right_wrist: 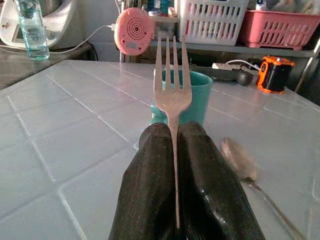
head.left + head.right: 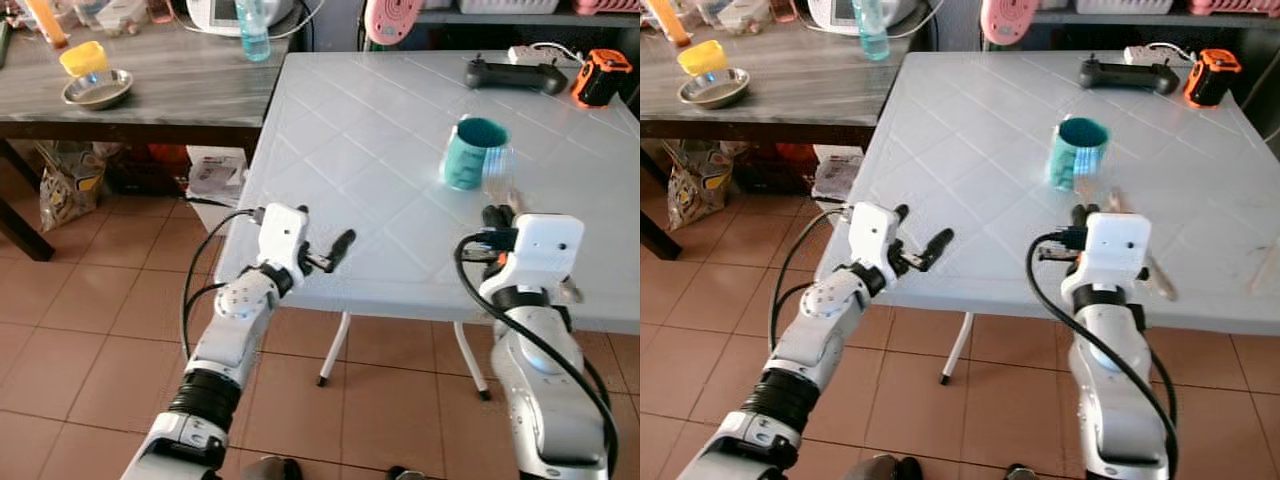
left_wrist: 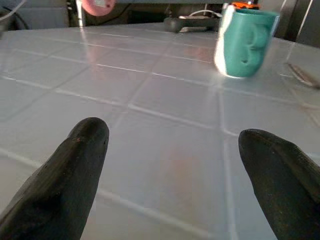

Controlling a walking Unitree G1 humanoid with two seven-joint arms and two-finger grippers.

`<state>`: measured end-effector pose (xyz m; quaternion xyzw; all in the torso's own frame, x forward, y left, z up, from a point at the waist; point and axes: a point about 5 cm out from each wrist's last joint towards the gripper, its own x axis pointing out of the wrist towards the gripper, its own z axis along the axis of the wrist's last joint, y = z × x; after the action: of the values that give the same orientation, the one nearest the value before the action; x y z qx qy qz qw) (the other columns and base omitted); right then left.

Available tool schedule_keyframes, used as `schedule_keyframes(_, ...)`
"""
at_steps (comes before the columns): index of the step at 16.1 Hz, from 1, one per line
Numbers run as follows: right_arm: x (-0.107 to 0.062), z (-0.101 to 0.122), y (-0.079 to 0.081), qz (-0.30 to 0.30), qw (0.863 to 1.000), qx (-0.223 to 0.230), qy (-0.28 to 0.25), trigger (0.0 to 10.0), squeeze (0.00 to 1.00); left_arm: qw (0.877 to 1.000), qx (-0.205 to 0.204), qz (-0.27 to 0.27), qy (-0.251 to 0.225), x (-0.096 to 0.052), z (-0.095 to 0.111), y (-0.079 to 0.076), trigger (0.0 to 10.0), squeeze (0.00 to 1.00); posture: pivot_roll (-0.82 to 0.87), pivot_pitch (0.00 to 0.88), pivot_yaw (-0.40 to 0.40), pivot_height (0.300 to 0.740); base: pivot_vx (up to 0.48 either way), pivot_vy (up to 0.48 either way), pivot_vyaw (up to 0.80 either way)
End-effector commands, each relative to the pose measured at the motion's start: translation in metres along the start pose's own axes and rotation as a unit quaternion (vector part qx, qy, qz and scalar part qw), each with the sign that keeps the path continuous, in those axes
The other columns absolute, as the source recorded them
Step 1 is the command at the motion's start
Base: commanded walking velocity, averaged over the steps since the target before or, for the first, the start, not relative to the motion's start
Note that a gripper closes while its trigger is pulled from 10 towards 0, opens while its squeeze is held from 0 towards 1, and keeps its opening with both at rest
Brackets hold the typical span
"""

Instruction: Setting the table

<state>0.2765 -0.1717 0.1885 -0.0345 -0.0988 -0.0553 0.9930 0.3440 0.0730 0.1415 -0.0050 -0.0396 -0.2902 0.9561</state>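
Observation:
A teal mug [image 2: 472, 152] stands upright on the white table [image 2: 350, 150], toward its right side. My right gripper [image 1: 172, 131] is shut on a silver fork [image 1: 171, 85], held just above the table with the tines pointing at the mug. A spoon [image 1: 240, 160] lies on the table close to the right of that gripper. My left gripper [image 2: 325, 238] hovers open over the table's front edge with nothing between its fingers [image 3: 80, 165]. The mug [image 3: 245, 42] is well ahead of it.
A black game controller [image 2: 515, 75] and an orange tape measure [image 2: 600, 78] lie at the table's far right. A wooden side table [image 2: 170, 90] to the left carries a metal bowl [image 2: 97, 90], a yellow cup [image 2: 83, 58] and a water bottle [image 2: 252, 30]. Bags [image 2: 65, 185] sit beneath it.

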Motion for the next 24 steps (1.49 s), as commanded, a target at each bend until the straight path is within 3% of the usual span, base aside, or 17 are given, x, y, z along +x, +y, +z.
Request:
schedule_keyframes(1, 0.000, 0.002, -0.002, 0.000, 1.000, 0.001, -0.007, 10.0, 0.00, 1.000, 0.006, -0.001, 0.001, 0.001, 0.000, -0.001, 10.0, 0.00, 0.02, 0.119, 0.052, 0.740, 0.000, 0.386, -0.42)
schedule_keyframes(7, -0.003, 0.000, -0.006, -0.010, 1.000, 0.002, -0.003, 10.0, 0.00, 1.000, 0.008, 0.003, 0.001, 0.002, -0.001, 0.001, 10.0, 0.00, 0.02, 0.119, 0.054, 0.740, 0.000, 0.404, -0.42)
schedule_keyframes(15, -0.012, -0.007, -0.016, -0.025, 1.000, 0.002, 0.010, 10.0, 0.00, 0.999, 0.013, 0.046, -0.011, 0.002, 0.005, 0.017, 10.0, 0.00, 0.02, 0.118, 0.043, 0.740, 0.000, 0.460, 0.00)
schedule_keyframes(24, -0.016, -0.012, -0.017, -0.023, 1.000, 0.002, 0.015, 10.0, 0.00, 0.988, 0.053, 0.147, 0.003, -0.022, -0.002, 0.056, 10.0, 0.00, 0.04, 0.115, 0.026, 0.740, 0.000, 0.480, 0.00)
